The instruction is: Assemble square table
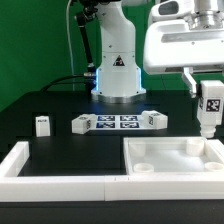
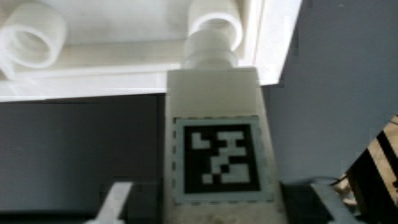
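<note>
In the exterior view the tool is closed part-way on a short white plastic leg with a black-and-white tag, held upright over the near corner, on the exterior view's right, of the white plastic square tray-like table top, which lies on the black table at the exterior view's lower right. One more small tagged white leg stands well apart, on the exterior view's left. The tray holds nothing loose that I can see, only its own round sockets. In the wrist view the leg's narrow end points at a round corner socket; whether it has entered cannot be told. The step looks like seating this leg, and doing it well probably means keeping the leg plumb and centred on the socket, pressing straight down and then twisting, without shoving the top sideways.
</note>
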Tool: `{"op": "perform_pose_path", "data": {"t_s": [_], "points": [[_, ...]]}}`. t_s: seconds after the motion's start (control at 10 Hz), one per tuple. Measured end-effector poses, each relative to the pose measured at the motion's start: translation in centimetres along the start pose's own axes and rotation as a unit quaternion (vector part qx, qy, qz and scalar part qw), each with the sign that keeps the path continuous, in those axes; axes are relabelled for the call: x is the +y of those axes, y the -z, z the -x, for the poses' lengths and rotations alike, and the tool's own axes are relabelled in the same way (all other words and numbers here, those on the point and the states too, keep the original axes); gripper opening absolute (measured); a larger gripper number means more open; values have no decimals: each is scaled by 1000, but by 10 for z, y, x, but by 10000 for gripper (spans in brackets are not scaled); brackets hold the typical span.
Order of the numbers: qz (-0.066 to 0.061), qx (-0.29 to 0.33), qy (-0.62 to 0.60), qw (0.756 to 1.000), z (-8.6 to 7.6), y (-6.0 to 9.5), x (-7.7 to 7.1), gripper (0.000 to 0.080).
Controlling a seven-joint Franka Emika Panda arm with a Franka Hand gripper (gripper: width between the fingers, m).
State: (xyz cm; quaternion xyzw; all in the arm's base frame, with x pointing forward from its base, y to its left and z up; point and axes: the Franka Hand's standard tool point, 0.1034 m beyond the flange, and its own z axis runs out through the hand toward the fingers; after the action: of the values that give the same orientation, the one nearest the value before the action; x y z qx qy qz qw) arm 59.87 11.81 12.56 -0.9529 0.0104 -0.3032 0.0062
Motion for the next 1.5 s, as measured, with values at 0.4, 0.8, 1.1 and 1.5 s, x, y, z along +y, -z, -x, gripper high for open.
{"op": "perform_pose_path", "data": {"t_s": [0.4,0.8,1.1,1.5], "points": [[16,7,8,1000,-11,-23,20,290],[9,-3,14,1000,1,-30,5,290],[6,-4,19,1000,3,-35,-3,290],[7,-9,25,1000,8,-45,-5,290]]}}
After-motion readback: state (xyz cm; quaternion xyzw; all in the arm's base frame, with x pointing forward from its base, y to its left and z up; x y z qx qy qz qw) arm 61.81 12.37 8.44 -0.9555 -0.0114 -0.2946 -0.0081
